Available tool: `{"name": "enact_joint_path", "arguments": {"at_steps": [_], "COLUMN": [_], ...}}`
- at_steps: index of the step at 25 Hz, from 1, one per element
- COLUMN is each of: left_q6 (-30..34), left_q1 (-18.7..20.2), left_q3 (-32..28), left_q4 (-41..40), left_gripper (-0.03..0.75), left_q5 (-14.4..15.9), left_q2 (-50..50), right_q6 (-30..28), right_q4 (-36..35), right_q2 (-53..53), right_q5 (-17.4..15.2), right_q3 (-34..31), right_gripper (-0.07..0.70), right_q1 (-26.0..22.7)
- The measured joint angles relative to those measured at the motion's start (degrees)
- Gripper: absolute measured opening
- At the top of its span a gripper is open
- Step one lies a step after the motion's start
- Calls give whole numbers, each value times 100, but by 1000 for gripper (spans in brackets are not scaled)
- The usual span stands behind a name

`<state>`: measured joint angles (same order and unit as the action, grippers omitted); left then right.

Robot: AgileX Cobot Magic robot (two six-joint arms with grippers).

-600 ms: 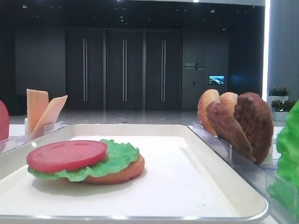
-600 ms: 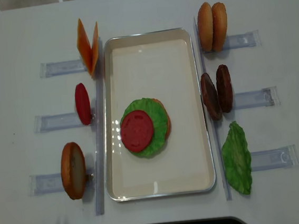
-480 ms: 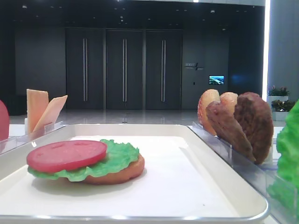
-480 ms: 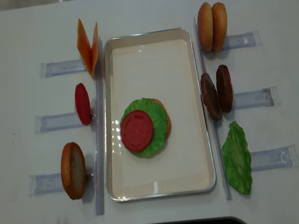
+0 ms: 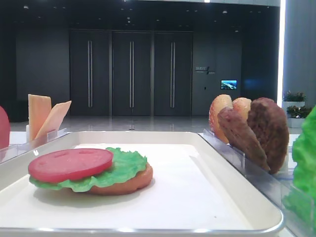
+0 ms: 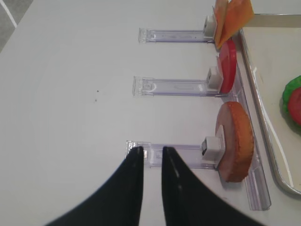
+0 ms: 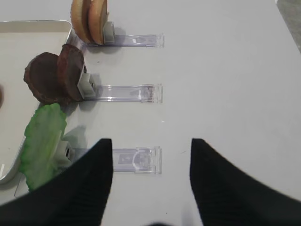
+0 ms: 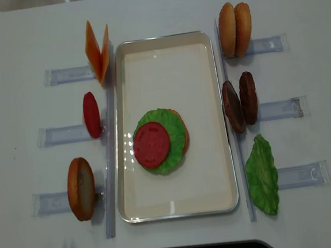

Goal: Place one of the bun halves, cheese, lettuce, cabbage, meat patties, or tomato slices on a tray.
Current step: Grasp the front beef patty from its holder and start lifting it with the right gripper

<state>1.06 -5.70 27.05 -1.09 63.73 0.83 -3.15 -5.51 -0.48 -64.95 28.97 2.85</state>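
Note:
On the white tray (image 8: 163,37) lies a stack: a bun half (image 8: 185,135), lettuce (image 8: 176,129) and a tomato slice (image 8: 151,144) on top. Two meat patties (image 8: 240,102) stand on edge in a rack right of the tray, also in the right wrist view (image 7: 51,77). My right gripper (image 7: 150,143) is open and empty above the table, right of a lettuce leaf (image 7: 44,139). My left gripper (image 6: 152,150) hovers over a rack end with its fingers slightly apart, holding nothing, left of a bun half (image 6: 235,141). No cabbage is in view.
Clear plastic racks (image 8: 281,110) flank the tray. Two bun halves (image 8: 235,29) stand at the back right, cheese slices (image 8: 96,48) at the back left, and a tomato slice (image 8: 91,114) at the middle left. Neither arm shows in the exterior views.

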Motion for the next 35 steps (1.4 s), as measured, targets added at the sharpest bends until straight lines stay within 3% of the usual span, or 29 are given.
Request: {"name": "enact_joint_path", "arguments": {"at_steps": [8,11,17,20,26,30,35], "left_q6": [0,0,0,0,0,0,0], "left_q1": [0,0,0,0,0,0,0], "left_q3": [0,0,0,0,0,0,0], "left_q4": [0,0,0,0,0,0,0], "left_gripper": [85,76,72,72,43,8,0], "left_q5": [0,0,-5,-5,-5,-5,-5], "left_q2": [0,0,0,0,0,0,0], "right_q6": [9,406,776,765,723,716,1075], "right_q4": [17,386,1048,1068,846,846,1070], "right_q2": [0,327,3691,5498,7402,7989,8382], "right_q5": [0,53,908,1052,1033,772,250], "right_q3": [0,42,784,1500,2803,3454,4152], "right_gripper": [356,335,325,324,324,324,324], "right_q1": [0,0,0,0,0,115,1095]}}
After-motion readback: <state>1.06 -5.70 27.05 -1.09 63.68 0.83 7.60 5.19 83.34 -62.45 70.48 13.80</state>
